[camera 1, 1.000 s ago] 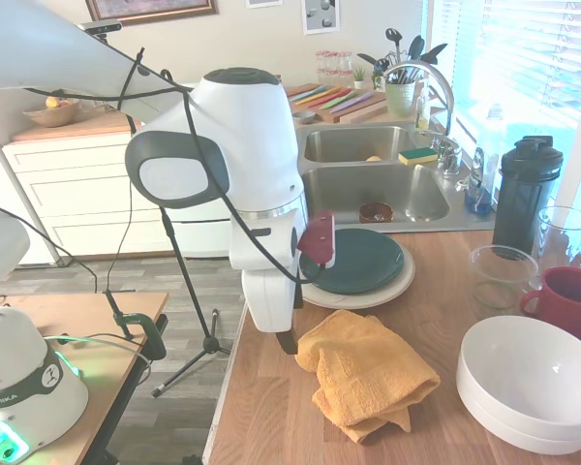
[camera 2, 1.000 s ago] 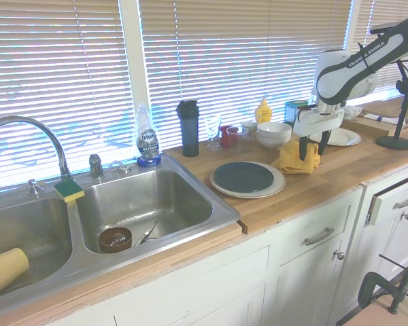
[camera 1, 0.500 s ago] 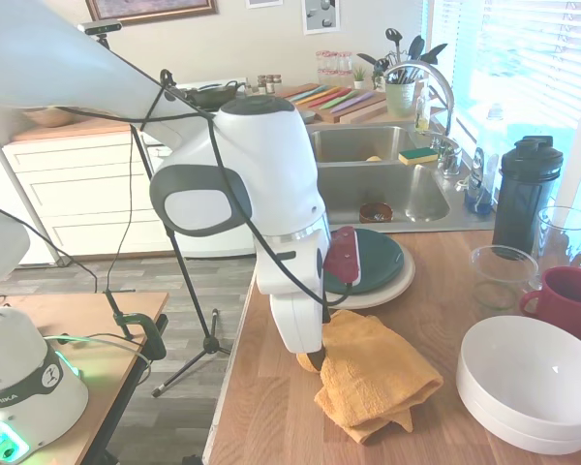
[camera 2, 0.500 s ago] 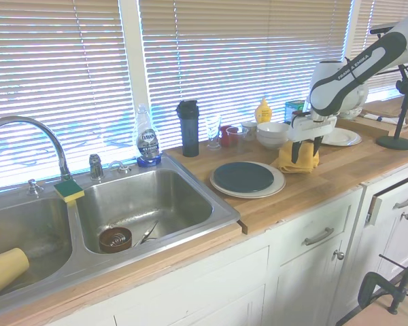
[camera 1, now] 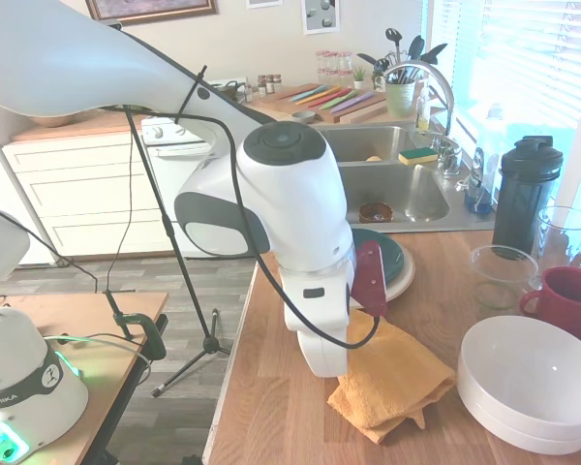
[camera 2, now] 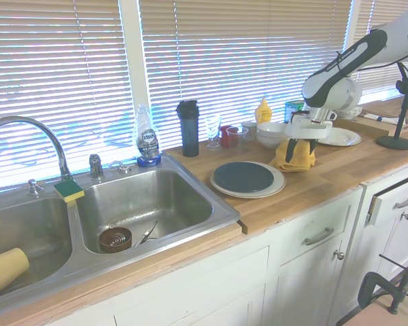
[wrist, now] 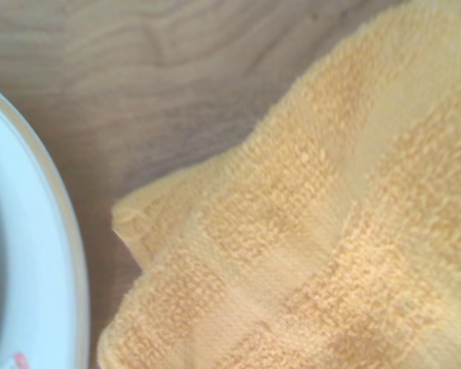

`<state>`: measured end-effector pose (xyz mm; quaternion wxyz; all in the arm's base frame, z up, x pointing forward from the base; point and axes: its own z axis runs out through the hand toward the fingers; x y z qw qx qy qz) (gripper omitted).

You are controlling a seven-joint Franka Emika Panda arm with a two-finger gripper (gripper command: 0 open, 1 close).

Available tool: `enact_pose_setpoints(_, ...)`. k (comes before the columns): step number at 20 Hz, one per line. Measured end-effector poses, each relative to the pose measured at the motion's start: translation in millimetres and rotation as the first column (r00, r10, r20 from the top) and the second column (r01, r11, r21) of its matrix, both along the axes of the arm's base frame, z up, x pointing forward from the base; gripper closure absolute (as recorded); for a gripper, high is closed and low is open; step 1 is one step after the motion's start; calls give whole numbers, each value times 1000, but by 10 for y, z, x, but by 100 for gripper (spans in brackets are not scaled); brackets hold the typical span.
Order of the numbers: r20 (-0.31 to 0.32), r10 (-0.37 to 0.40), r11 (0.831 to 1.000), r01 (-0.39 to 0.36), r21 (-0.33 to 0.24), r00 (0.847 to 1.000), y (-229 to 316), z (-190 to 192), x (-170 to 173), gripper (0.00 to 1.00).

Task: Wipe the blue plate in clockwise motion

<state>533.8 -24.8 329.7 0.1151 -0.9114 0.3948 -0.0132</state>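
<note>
One long butcher-block counter (camera 2: 326, 180) runs under windows with white blinds (camera 2: 211, 61), above cream cabinets (camera 2: 306, 265), with a double steel sink (camera 2: 122, 210) set into its left part. The blue plate (camera 2: 243, 176) sits on a larger cream plate (camera 2: 277, 182) in the middle of the counter, right of the sink. Just right of it lies a crumpled yellow towel (camera 2: 300, 155), and the gripper (camera 2: 298, 151) is down at the towel; the fingers are dark against the cloth and they are spread, not closed on it.

Both exterior views show the window wall and the soap bottle (camera 2: 145, 141). The first exterior view shows the room behind too: a wood-look floor (camera 1: 189, 320), white drawers (camera 1: 87, 194), and the arm's bulk hiding most of the blue plate (camera 1: 391, 255) and the gripper. The wrist view gives only close towel (wrist: 330, 231) weave, bare wood and the cream plate's rim (wrist: 46, 254).
</note>
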Motion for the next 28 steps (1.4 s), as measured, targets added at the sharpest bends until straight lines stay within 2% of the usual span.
enact_pose_setpoints(28, -4, 20, 1000, -20, -14, 1000, 15, -56, 55, 100)
